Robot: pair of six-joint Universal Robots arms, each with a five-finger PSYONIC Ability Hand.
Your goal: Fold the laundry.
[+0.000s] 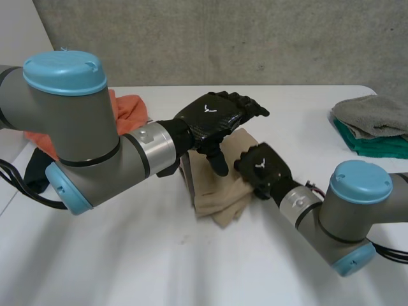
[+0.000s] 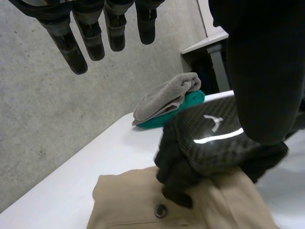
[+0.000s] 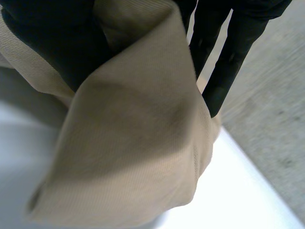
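Folding station, mid-task. A tan garment (image 1: 217,194) lies bunched at the middle of the white bench (image 1: 127,255), its long axis running from the far side toward the robot and slanting slightly to the robot's left. A button (image 2: 161,210) shows on its upper face.

The right hand (image 1: 262,167) rests on the garment's right edge. In the right wrist view a fold of the cloth passes between its thumb and its fingers (image 3: 224,71), so it appears to pinch that edge.

The left hand (image 1: 213,118) hovers above the garment's far end, fingers straight and spread, thumb pointing down, holding nothing.

The garment therefore lies directly below the left hand and in contact with the right, which is the nearer of the two. The coming move likely depends on the right hand lifting the garment by the pinched edge.

A grey towel (image 1: 370,111) on a green towel (image 1: 382,146) sits well apart at the right, and an orange cloth (image 1: 131,108) behind the left arm.
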